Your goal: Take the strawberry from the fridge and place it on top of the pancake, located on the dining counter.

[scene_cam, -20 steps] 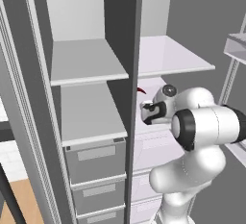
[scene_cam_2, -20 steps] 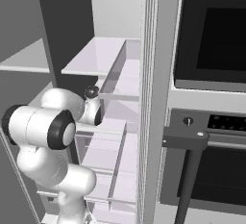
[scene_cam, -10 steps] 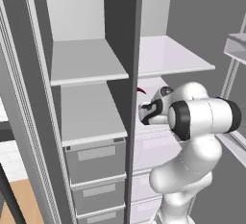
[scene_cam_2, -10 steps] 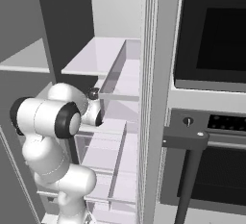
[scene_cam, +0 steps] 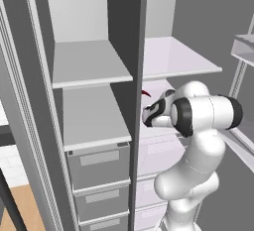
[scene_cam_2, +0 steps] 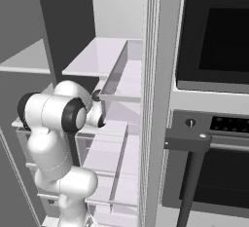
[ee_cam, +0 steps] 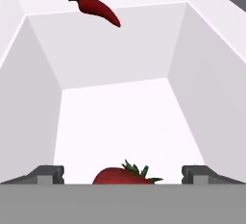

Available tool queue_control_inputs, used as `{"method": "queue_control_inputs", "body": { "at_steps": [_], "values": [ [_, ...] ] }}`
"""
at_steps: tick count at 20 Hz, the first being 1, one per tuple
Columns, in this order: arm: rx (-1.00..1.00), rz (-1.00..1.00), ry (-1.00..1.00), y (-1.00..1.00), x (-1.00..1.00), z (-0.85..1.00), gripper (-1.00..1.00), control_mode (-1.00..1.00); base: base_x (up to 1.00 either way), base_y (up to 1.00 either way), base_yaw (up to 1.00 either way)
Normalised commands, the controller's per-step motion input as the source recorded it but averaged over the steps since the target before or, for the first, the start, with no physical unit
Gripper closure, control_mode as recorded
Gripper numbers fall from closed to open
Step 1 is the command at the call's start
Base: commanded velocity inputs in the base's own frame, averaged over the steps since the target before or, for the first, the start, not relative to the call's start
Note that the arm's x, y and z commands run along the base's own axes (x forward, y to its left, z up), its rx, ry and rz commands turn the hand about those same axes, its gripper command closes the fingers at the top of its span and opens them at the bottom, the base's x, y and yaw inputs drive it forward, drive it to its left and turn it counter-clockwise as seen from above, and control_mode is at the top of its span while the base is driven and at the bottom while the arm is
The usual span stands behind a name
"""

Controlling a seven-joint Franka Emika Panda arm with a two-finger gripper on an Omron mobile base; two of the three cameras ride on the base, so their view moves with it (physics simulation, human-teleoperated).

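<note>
The fridge (scene_cam: 89, 66) stands open, and my arm reaches onto its middle right shelf. In the hand view the strawberry (ee_cam: 123, 176), bright red with green leaves, lies on the white shelf floor right between my fingertips (ee_cam: 45, 174). My gripper (ee_cam: 123, 179) is open, its jaws wide on either side of the berry and not touching it. From the base the gripper (scene_cam: 149, 113) sits just past the centre divider, and it also appears behind the door bin as the gripper (scene_cam_2: 99, 110). The pancake and the dining counter are out of view.
A dark red chili pepper (ee_cam: 96, 9) lies at the back of the same shelf, and its tip shows as the chili (scene_cam: 147, 93). White walls close in on both sides. Grey drawers (scene_cam: 96, 168) sit below. The fridge door (scene_cam_2: 155, 99) and an oven (scene_cam_2: 214, 123) stand at the right.
The arm's elbow has swung left and the hand has pushed a little deeper into the fridge shelf. The strawberry and the chili have not moved.
</note>
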Motion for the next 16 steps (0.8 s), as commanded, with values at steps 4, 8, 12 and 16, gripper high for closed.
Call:
{"method": "queue_control_inputs", "body": {
  "at_steps": [4, 8, 12, 16],
  "values": [
    [0.00, 0.01, 0.00, -0.03, 0.05, -0.22, 1.00, -1.00, 0.00, 0.00, 0.00],
    [0.00, 0.06, -0.02, 0.00, -0.35, -0.04, 1.00, -1.00, 0.00, 0.00, 0.00],
    [0.04, 0.01, 0.00, 0.02, -0.98, 0.02, 1.00, -1.00, 0.00, 0.00, 0.00],
    [0.04, 0.00, 0.00, 0.02, -0.94, 0.48, 1.00, -1.00, 0.00, 0.00, 0.00]
  ]
}}
